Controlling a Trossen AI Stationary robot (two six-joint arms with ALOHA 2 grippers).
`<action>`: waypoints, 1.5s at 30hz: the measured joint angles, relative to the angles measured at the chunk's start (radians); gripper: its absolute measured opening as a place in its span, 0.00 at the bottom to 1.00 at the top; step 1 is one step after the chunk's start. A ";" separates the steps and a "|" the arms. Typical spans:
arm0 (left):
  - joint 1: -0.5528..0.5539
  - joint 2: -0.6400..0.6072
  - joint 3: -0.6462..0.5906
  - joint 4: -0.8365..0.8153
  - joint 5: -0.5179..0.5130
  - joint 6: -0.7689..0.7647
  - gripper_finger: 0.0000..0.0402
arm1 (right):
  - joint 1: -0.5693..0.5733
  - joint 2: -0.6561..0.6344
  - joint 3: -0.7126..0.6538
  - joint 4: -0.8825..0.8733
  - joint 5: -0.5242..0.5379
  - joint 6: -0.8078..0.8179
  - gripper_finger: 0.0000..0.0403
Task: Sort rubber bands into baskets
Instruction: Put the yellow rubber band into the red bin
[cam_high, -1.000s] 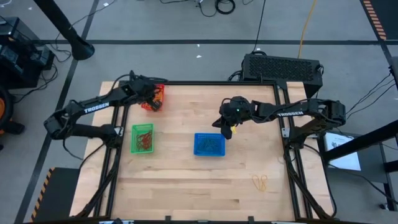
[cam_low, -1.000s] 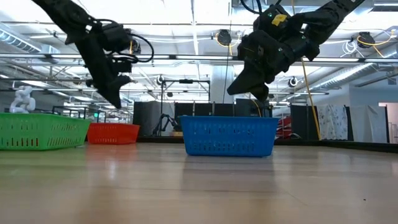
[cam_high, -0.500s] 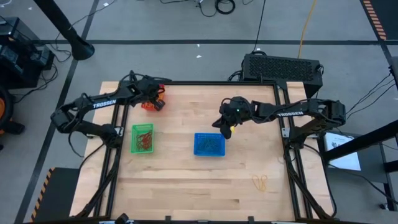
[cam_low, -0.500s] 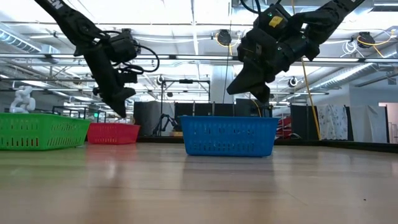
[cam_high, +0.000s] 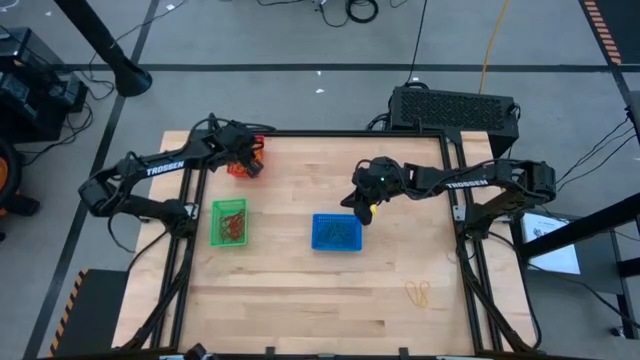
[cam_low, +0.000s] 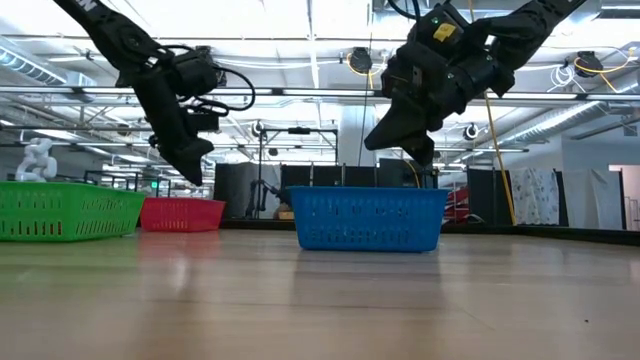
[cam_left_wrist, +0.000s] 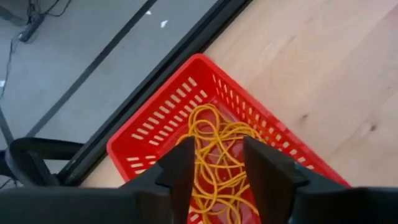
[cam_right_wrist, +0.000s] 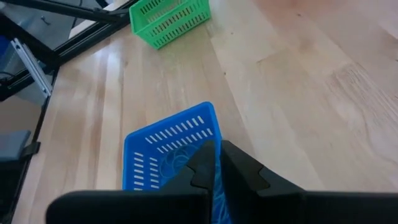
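A tangle of yellow rubber bands (cam_left_wrist: 214, 155) lies in the red basket (cam_left_wrist: 165, 121) at the table's far left edge, with the left gripper (cam_left_wrist: 214, 165) directly above, fingers parted and empty. The right gripper (cam_right_wrist: 216, 163) hangs over the blue basket (cam_right_wrist: 168, 146) mid-table, fingers pressed together. The green basket (cam_high: 229, 222) stands well left of it.
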 joint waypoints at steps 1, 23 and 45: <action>0.000 -0.004 0.000 -0.001 0.007 0.002 0.36 | 0.000 0.000 0.000 0.003 0.000 0.000 0.04; -0.541 -0.063 0.001 0.382 0.665 0.131 0.36 | 0.316 0.000 0.251 -0.617 -0.387 0.565 0.04; -0.606 -0.064 0.001 0.221 0.562 0.182 0.36 | 0.691 0.054 0.250 -1.123 -0.155 0.943 0.07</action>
